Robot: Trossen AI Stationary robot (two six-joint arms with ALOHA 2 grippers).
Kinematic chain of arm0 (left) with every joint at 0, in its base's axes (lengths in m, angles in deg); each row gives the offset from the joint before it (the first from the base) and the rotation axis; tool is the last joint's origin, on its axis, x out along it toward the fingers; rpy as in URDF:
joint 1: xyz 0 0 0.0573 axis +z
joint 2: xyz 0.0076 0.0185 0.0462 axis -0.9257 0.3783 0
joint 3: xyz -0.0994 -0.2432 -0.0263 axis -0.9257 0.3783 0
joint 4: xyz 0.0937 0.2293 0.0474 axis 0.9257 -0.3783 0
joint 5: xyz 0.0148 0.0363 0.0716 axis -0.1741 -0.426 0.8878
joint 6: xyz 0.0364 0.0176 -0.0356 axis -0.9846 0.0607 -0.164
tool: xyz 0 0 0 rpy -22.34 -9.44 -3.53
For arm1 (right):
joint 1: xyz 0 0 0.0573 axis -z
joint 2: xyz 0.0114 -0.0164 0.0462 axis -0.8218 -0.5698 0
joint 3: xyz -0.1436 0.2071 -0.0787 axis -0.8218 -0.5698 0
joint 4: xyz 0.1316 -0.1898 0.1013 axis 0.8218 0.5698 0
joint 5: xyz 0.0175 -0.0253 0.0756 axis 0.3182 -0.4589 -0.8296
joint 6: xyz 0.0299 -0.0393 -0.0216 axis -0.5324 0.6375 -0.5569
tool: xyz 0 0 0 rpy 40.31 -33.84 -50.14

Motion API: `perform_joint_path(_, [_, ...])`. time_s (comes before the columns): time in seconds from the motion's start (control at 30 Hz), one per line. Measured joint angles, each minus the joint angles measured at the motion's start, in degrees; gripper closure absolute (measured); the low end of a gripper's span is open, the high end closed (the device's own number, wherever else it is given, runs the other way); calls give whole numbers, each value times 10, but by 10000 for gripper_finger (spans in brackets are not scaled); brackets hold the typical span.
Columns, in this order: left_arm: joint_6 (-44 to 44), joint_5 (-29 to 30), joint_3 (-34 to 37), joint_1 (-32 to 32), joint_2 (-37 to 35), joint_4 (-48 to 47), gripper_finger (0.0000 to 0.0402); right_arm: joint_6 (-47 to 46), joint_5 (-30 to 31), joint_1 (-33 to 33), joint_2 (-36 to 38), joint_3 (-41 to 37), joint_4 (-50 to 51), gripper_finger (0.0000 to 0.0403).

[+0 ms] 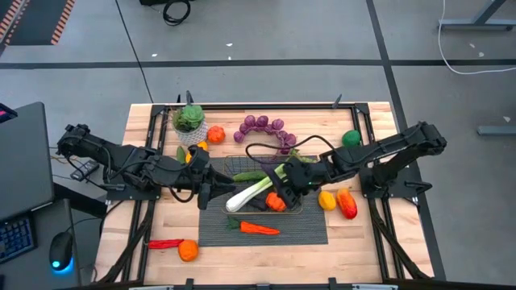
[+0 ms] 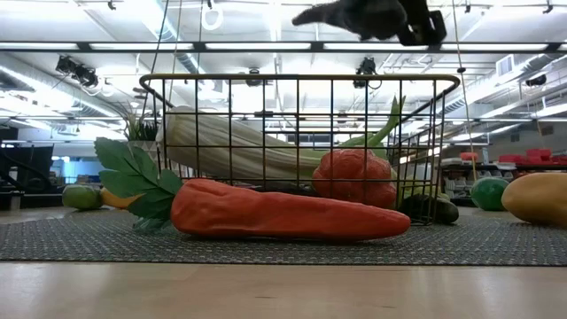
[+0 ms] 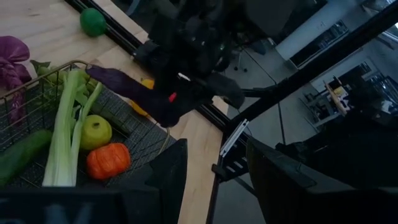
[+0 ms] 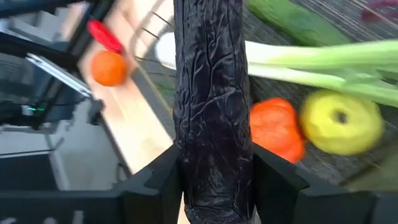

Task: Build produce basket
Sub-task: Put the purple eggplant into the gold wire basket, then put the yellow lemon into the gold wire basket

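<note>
- The left gripper [image 1: 203, 193] hangs at the basket's nine o'clock edge, well above the dark ribbed mat [image 1: 310, 234]. Its fingers are partly spread. It looks posted there simply to wait its turn.
- The basket [image 1: 251, 158] lies mid-table on that mat, already holding a leek [image 1: 254, 192] laid on a diagonal, a cucumber [image 1: 248, 176], a yellow-green apple [image 3: 96, 131] and a small orange fruit [image 3: 107, 160].
- A carrot [image 1: 258, 229] lies on the mat at the basket's six o'clock, outside the wire; a second orange [image 1: 188, 250] and a red chilli [image 1: 164, 243] wait further out toward seven o'clock.
- The right gripper [image 4: 212, 180] hangs above the basket's three o'clock side, its fingers pinching a dark eggplant [image 4: 211, 93] near one end. Gripped near one end, the eggplant sticks out to one side, ready to be lowered among the produce.
- Purple grapes [image 1: 266, 126] lie at twelve o'clock; a green ball-shaped fruit [image 1: 351, 138] lies at two o'clock, and a yellow pepper [image 1: 326, 200] with a red one [image 1: 347, 204] sits at four o'clock, all still outside.
</note>
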Motion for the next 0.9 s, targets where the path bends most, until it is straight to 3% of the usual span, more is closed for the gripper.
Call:
perform_joint_path(0.3, [1, 0, 0, 0, 0, 1, 230, 4, 16, 0, 6, 0, 64, 153])
perform_joint_path(0.47, [0, 0, 0, -9, 0, 0, 230, -14, -6, -3, 24, 0, 100, 115])
perform_joint_path(0.63, [0, 0, 0, -19, 0, -7, 230, -56, -9, -16, 61, 0, 185, 108])
perform_joint_path(0.9, [0, 0, 0, -18, 0, -8, 230, -149, 40, -78, 107, 0, 341, 109])
